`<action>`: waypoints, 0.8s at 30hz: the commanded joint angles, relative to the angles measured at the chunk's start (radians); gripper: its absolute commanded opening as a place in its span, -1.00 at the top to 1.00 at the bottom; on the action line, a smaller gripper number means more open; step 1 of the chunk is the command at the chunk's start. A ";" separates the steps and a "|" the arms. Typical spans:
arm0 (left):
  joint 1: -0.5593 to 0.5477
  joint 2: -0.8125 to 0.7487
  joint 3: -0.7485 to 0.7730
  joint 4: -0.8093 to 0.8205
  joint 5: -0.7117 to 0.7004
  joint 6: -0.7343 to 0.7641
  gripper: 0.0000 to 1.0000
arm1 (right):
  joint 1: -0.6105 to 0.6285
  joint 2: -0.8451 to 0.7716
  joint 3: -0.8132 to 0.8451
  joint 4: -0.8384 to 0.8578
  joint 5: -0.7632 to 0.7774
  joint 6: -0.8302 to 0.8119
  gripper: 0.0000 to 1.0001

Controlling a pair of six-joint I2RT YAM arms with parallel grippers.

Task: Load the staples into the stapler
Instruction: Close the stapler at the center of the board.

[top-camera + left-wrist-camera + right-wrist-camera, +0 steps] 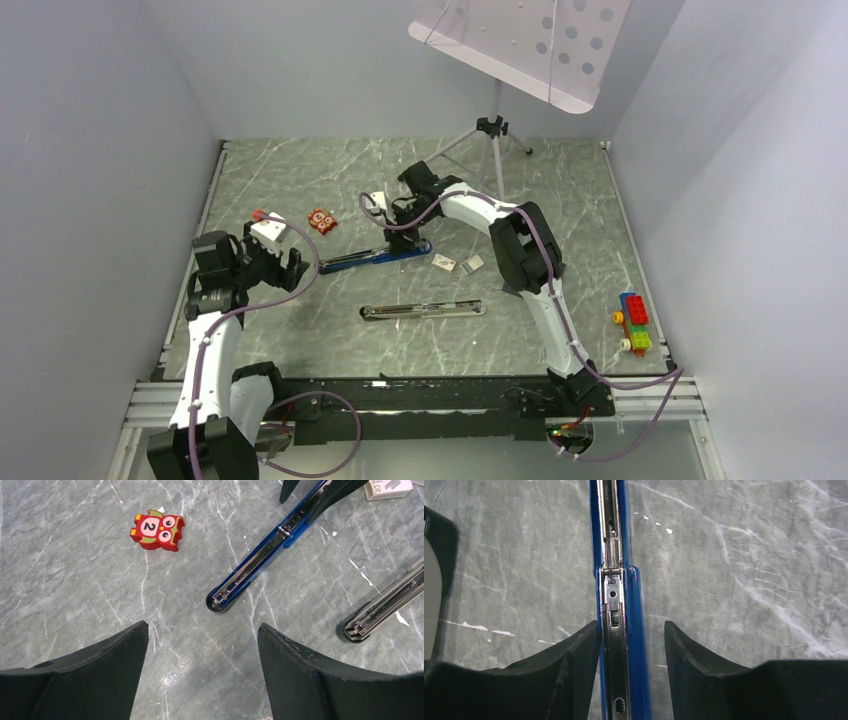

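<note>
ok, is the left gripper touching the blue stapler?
Apart. In the left wrist view, bare tabletop separates the left gripper from the blue stapler.

Odds and ends around the two pincers

A red owl toy [157,530] marked 2 lies ahead and left of the left pincer [202,630], and a silver stapler [385,607] lies open off to its right. Coloured bricks [632,322] sit well to the right of the right pincer [392,238]. Beyond it stands a tripod [492,140] bearing a white holed board [525,40].
</note>
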 commanded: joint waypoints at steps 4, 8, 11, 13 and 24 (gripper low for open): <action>0.005 -0.006 0.008 0.042 0.034 -0.007 -0.67 | 0.003 -0.030 -0.017 0.073 -0.014 0.020 0.06; 0.005 -0.008 0.004 0.039 0.035 -0.007 -0.66 | 0.008 -0.029 -0.032 0.074 0.002 -0.008 0.06; 0.005 -0.009 0.003 0.036 0.035 -0.007 -0.66 | 0.014 -0.026 -0.043 0.066 0.014 -0.037 0.04; 0.004 -0.011 0.003 0.035 0.034 -0.007 -0.66 | 0.013 -0.026 -0.044 0.057 0.015 -0.057 0.19; 0.006 -0.035 -0.003 0.068 0.059 -0.068 -0.65 | -0.021 -0.057 -0.046 0.057 -0.047 -0.063 0.91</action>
